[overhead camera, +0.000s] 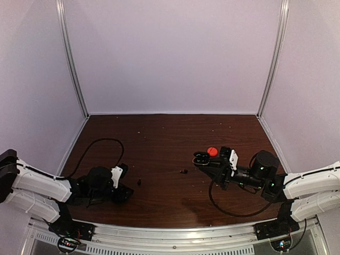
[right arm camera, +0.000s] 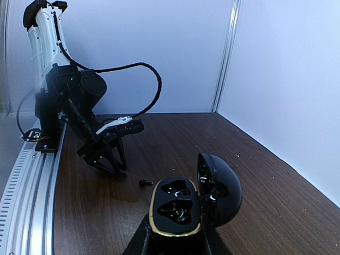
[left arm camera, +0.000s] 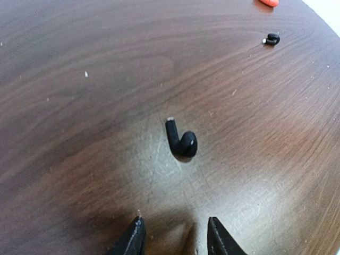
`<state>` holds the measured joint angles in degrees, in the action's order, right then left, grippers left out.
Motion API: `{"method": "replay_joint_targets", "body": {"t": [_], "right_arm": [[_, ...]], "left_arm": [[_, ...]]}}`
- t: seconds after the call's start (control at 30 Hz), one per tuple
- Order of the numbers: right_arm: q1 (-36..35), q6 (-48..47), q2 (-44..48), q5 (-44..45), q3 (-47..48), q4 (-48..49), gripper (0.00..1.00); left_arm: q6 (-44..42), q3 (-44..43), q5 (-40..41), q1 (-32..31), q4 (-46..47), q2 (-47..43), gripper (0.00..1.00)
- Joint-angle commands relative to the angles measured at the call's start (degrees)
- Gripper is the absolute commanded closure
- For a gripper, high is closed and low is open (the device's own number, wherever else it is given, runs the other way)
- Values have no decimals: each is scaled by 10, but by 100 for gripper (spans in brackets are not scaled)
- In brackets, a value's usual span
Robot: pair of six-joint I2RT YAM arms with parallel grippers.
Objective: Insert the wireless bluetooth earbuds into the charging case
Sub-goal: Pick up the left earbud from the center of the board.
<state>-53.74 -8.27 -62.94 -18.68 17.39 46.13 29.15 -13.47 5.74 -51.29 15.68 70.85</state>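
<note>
A black earbud (left arm camera: pixel 182 141) lies on the brown table, stem pointing away, just ahead of my left gripper (left arm camera: pixel 177 241), which is open and holds nothing. From above, that earbud (overhead camera: pixel 139 181) sits right of the left gripper (overhead camera: pixel 127 189). A second black earbud (left arm camera: pixel 271 39) rests farther off, near the table's middle (overhead camera: pixel 184 171). My right gripper (right arm camera: pixel 175 241) is shut on the black charging case (right arm camera: pixel 175 208), whose gold-rimmed tray faces up with its lid (right arm camera: pixel 220 188) hinged open. Both sockets look empty. The case (overhead camera: pixel 201 158) is held above the table at the right.
A small red rounded object (overhead camera: pixel 212 151) lies just beyond the held case. Black cables loop over the table beside each arm (overhead camera: pixel 98 142) (overhead camera: pixel 234 211). White walls close in the back and both sides. A metal rail (overhead camera: pixel 175 229) runs along the near edge.
</note>
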Motion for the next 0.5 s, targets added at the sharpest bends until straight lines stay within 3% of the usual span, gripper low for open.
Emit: {"method": "replay_joint_targets", "body": {"t": [0.0,0.47], "right_arm": [[4,12,8,-8,-5,23,100],[8,8,18,-5,-2,6,100]], "left_arm": [[-53,15,48,-11,142,26,59],[-82,0,70,-41,278,195,62]]}}
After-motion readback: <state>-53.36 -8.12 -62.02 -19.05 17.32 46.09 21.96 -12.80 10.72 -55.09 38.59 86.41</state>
